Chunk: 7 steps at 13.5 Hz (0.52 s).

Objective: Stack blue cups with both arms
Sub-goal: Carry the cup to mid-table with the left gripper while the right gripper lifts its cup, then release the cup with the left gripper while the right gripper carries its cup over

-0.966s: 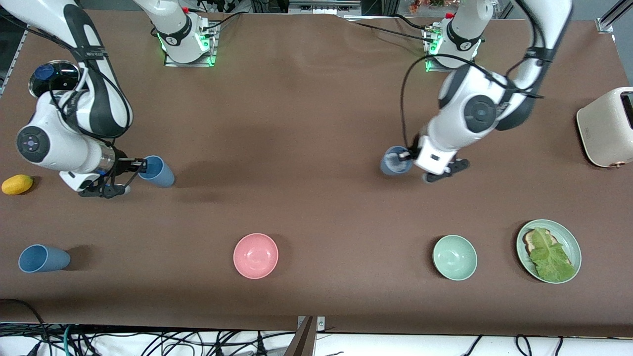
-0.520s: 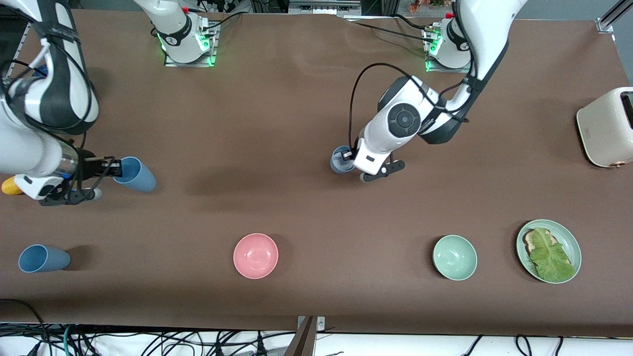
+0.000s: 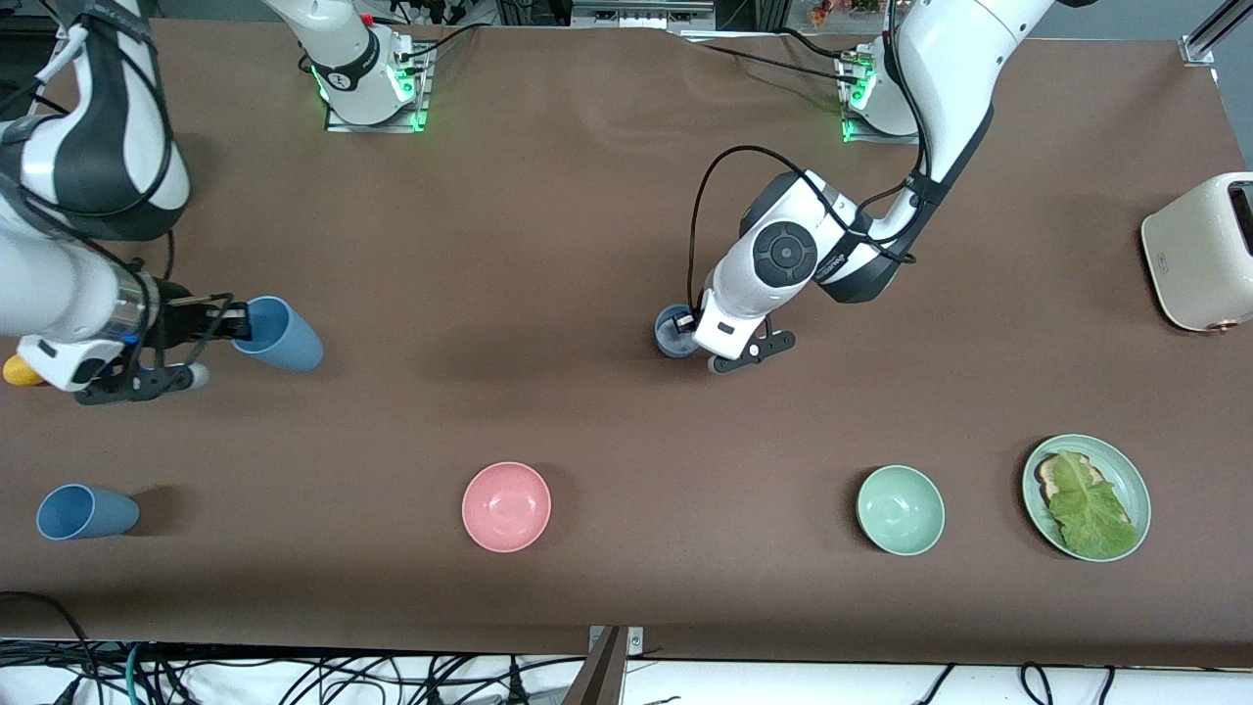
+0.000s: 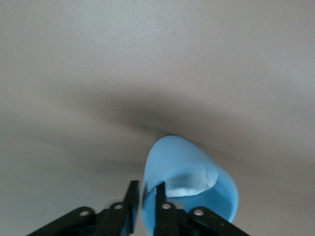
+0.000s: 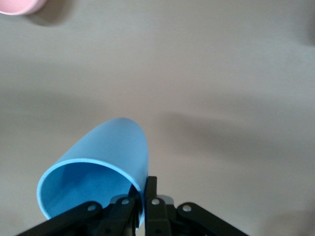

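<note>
My left gripper (image 3: 691,327) is opening at the rim of a greyish-blue cup (image 3: 673,331), letting it go on the middle of the table. In the left wrist view this cup (image 4: 192,184) shows a whitish patch inside, with the gripper's fingers apart on either side of its wall. My right gripper (image 3: 233,327) is shut on the rim of a blue cup (image 3: 282,334), held tilted on its side over the right arm's end of the table. The right wrist view shows that cup (image 5: 98,179) and the gripper (image 5: 141,202). A third blue cup (image 3: 84,511) lies on its side, nearer to the front camera.
A pink bowl (image 3: 506,506), a pale green bowl (image 3: 901,509) and a green plate (image 3: 1038,460) with toast and lettuce sit along the front. A cream toaster (image 3: 1202,251) stands at the left arm's end. A yellow fruit (image 3: 12,370) lies by the right gripper.
The left arm has carried its cup toward the middle of the table. The right arm has shifted its cup a little toward its own end of the table. The right grip is unchanged, but the left gripper has begun to open.
</note>
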Each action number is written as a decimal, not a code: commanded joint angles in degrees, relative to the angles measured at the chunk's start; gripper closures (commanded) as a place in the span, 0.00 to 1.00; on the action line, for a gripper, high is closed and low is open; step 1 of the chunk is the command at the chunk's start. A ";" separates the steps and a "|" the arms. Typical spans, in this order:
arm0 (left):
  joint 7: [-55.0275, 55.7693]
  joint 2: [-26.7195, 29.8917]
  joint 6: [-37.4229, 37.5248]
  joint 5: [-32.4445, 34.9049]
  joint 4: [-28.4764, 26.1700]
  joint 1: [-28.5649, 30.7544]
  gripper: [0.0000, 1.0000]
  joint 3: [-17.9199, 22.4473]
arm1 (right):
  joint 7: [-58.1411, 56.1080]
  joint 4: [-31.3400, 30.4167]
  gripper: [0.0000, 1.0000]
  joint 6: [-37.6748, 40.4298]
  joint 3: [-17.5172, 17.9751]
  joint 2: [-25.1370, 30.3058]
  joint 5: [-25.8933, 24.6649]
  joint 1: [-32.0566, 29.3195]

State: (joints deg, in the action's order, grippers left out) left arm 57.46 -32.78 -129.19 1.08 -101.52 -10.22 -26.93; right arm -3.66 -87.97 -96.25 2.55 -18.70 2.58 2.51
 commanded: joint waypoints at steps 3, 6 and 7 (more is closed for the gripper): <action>0.82 4.29 4.89 1.82 1.41 2.04 0.00 0.56 | 18.29 2.54 1.00 1.41 -0.01 -0.73 0.93 9.60; -5.83 5.01 16.82 1.73 7.01 6.34 0.00 0.48 | 33.58 2.54 1.00 -0.25 -0.01 -1.69 0.76 17.16; -8.56 5.44 19.39 1.73 7.55 8.53 0.00 0.39 | 38.94 2.54 1.00 -2.08 -0.01 -2.30 0.93 19.53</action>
State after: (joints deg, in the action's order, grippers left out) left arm 53.84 -28.31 -115.60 1.55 -96.20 -5.17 -26.22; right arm 26.91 -87.48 -97.04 3.03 -19.14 3.00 18.24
